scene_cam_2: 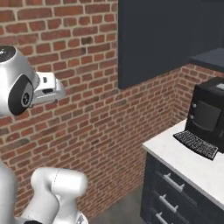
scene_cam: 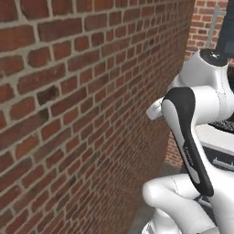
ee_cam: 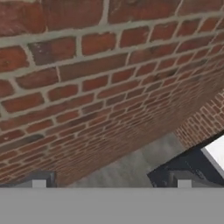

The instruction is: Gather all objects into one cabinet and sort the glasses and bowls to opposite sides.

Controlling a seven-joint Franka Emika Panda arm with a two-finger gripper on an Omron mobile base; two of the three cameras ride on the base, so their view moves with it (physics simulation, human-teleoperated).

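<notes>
Zero tableware visible; arm faces the brick wall (scene_cam: 68, 114), well short of the work area. Gripper (ee_cam: 111, 183) tips stand wide apart, nothing between them. Cabinet (scene_cam_2: 166, 39) hangs up right, a door open, above the counter (scene_cam_2: 192, 166) with a coffee machine (scene_cam_2: 208, 113). Judgement: drive right first, square up to the door handle before reaching.

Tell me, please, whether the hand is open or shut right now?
Open: in the hand view the hand shows its two dark fingertips set far apart, with only brick wall and floor between them.
</notes>
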